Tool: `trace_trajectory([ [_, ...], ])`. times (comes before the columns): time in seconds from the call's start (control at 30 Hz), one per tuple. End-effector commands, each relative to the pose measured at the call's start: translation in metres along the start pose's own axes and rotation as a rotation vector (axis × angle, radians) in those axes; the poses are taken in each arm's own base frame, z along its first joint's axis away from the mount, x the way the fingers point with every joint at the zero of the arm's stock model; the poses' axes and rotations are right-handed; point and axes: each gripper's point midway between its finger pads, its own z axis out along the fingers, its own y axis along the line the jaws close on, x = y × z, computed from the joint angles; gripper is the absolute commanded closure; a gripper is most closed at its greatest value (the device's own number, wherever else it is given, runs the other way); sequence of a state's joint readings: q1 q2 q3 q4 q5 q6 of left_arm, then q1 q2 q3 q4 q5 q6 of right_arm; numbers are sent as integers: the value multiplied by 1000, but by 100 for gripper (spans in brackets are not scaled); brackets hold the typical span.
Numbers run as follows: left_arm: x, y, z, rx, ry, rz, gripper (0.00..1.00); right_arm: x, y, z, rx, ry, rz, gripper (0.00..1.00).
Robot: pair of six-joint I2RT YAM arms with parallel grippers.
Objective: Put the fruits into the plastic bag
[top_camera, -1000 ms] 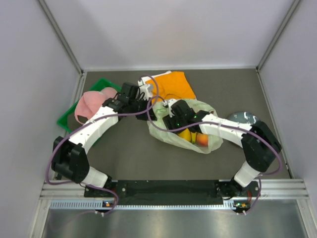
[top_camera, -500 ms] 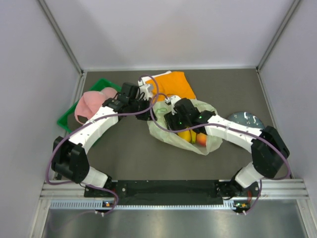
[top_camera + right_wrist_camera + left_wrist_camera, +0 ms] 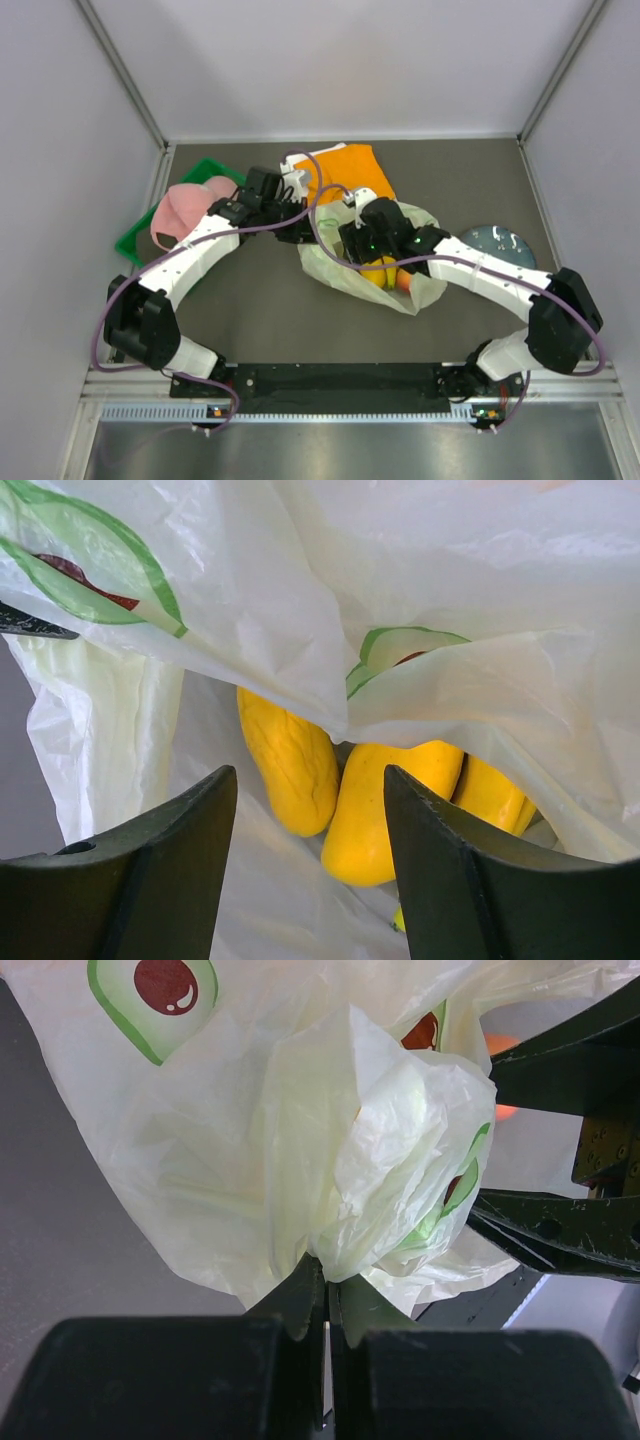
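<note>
The plastic bag (image 3: pixel 330 268), pale green with avocado prints, lies mid-table with its mouth toward the left. My left gripper (image 3: pixel 300 222) is shut on a bunched fold of the bag's rim (image 3: pixel 350 1140), with the film pinched at the fingertips (image 3: pixel 328 1282). The fruits, thick, rounded yellow ones and a banana, lie inside the bag beside an orange-coloured piece (image 3: pixel 405 283). My right gripper (image 3: pixel 354 240) is open at the bag's mouth. In its wrist view the thick yellow fruits rest on the film just beyond the open gripper (image 3: pixel 309 772), touching neither finger.
A flat orange cloth (image 3: pixel 345 170) lies behind the bag. A green tray (image 3: pixel 135 245) with a pink cap (image 3: pixel 180 210) stands at the left. A round blue-grey plate (image 3: pixel 497 243) sits at the right, close to the right arm's forearm.
The right arm's elbow has swung outward to the right and its gripper has shifted slightly back and right over the bag's mouth. The left gripper keeps its hold on the bag.
</note>
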State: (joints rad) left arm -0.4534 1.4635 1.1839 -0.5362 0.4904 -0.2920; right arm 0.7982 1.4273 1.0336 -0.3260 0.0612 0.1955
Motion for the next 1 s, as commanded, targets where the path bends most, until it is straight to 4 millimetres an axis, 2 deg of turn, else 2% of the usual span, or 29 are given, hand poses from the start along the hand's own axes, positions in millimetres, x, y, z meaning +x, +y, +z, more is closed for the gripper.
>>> trace_trajectory([
  [0.0, -20, -16, -14, 31, -65, 46, 100, -14, 7, -9, -9, -65, 12, 40],
  [0.53, -19, -14, -13, 29, -62, 43, 100, -34, 16, -28, -59, -126, 26, 39],
  [0.97, -19, -15, -12, 32, -59, 45, 100, -64, 26, -67, -118, -246, 44, 39],
])
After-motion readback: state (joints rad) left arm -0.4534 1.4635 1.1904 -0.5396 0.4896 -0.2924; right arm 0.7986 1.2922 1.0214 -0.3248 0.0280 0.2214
